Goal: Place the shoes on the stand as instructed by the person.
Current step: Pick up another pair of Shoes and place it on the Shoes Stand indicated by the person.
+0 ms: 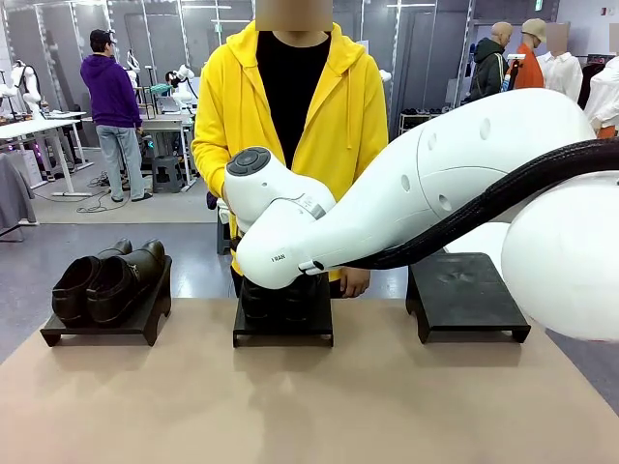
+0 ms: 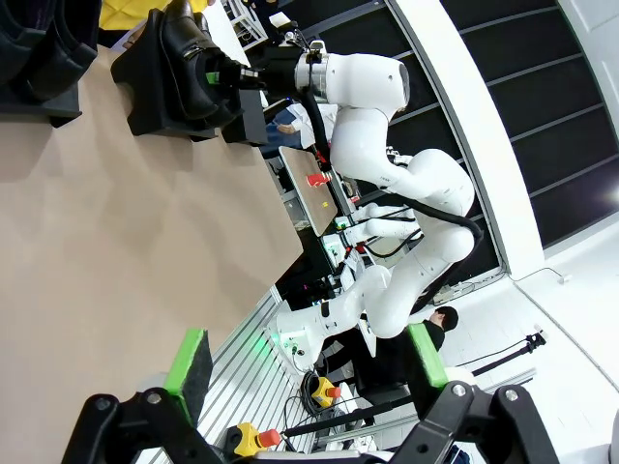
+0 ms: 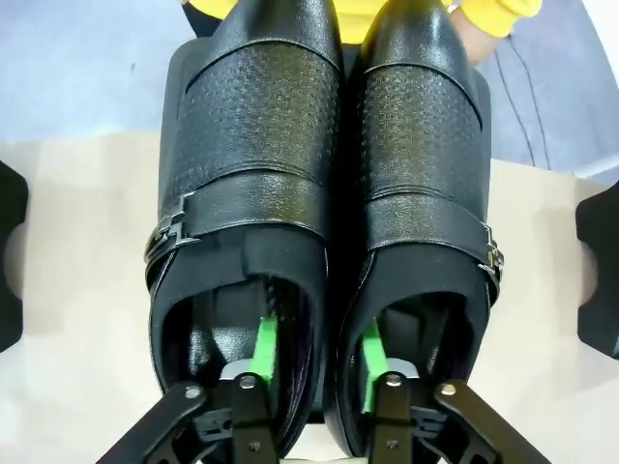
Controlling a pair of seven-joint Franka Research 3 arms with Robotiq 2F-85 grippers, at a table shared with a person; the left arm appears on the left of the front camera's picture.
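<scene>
Right arm (image 1: pixel 406 193) hides most of the middle stand's shoes (image 1: pixel 280 300)

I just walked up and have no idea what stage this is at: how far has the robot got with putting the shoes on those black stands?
One pair already sits on the left stand. The right gripper has one finger inside each shoe of the buckled pair, pinching their inner walls together, over the middle stand; whether they rest on it yet is unclear. Letting go is left. The right stand holds no shoes. The left gripper is open, holding nothing.
</scene>
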